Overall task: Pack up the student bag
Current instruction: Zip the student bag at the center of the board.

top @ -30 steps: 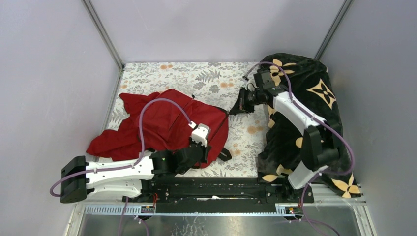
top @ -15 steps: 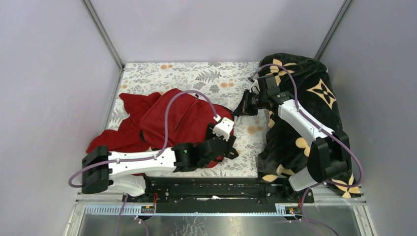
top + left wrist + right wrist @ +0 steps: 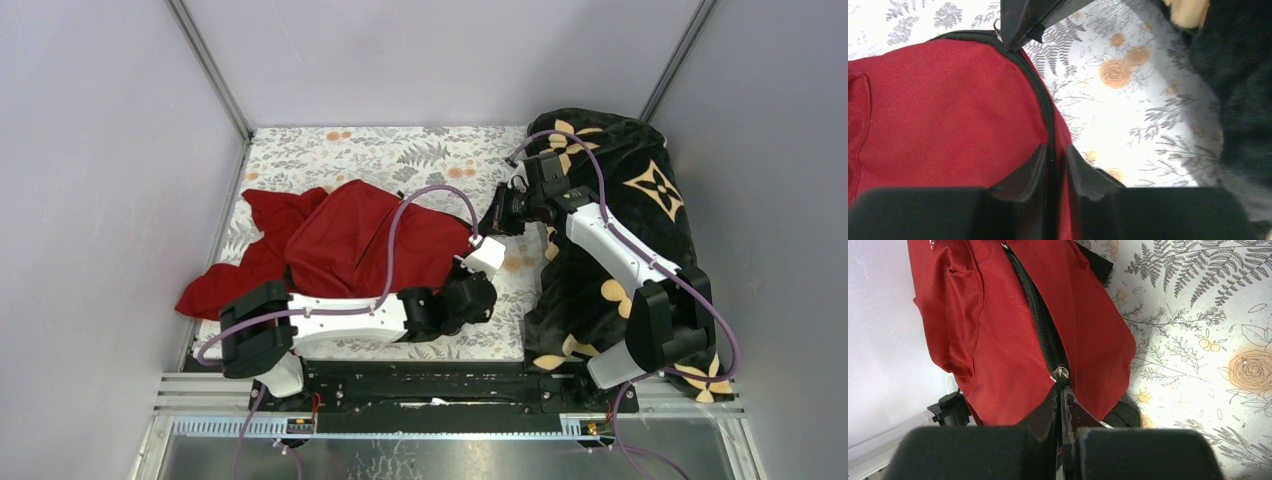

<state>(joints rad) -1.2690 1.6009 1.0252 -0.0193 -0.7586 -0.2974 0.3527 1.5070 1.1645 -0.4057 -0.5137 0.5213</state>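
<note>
Since half a second ago the left arm has swung right along the near edge. Its left gripper [image 3: 478, 285] has left the near right part of the dark-red fabric student bag [image 3: 350, 240] and now sits at the bag's right end, just beside the right gripper [image 3: 497, 218]. The right arm stands as it did, and the bag's black strap near the near edge is now hidden under the left arm.

The bag lies across the left half of the fern-and-flower printed surface [image 3: 420, 160], its right tip reaching past the middle. In the left wrist view the left gripper's jaws stand a narrow gap apart with the bag's black zipper track [image 3: 1045, 100] running between them. Whether they pinch it cannot be told. In the right wrist view the right gripper's jaws are pressed together on the black zipper pull just under the metal slider [image 3: 1062, 373].

A thin red cloth [image 3: 230, 285] spreads from under the bag to the left edge, close to the grey wall. A black blanket with tan flower motifs [image 3: 640, 190] is heaped along the whole right edge. Bare surface shows as a band along the far edge and a patch between the bag's right end and the blanket.
</note>
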